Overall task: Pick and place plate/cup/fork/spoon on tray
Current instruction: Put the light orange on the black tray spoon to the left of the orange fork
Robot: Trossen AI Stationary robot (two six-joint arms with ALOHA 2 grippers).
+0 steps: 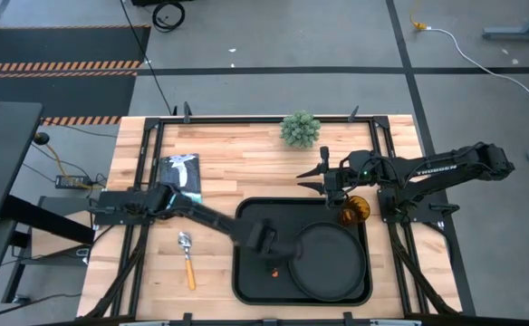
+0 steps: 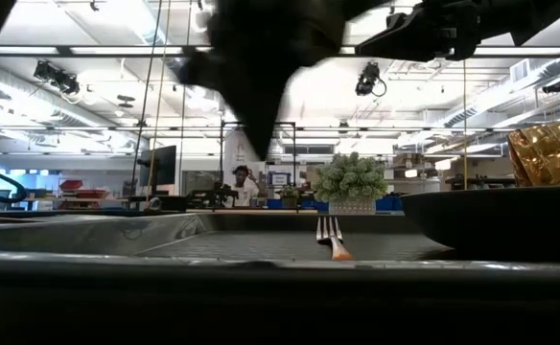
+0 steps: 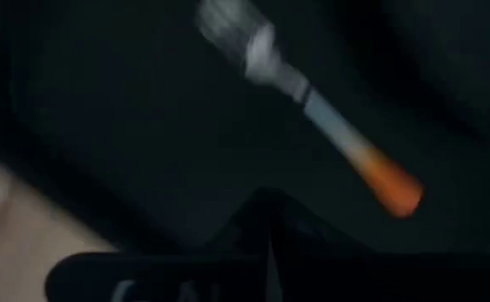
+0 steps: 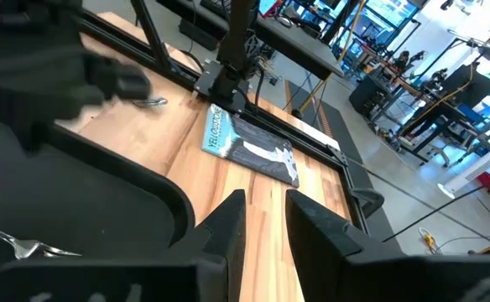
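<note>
Fork (image 1: 272,269) lies flat on the tray (image 1: 246,272), just beside the plate (image 1: 323,263). Left pincer (image 1: 266,241) hangs above it; jaws nearly shut. Judged: release done; lift straight up, clear of the plate rim. Spoon (image 1: 187,258) waits on open table toward the left edge. Right pincer (image 1: 317,178), narrow and empty, is beside the cup (image 1: 355,209).

Overhead camera looking straight down; low camera sitting level just outside the tray's near rim, both showing the fork (image 2: 330,240).
</note>
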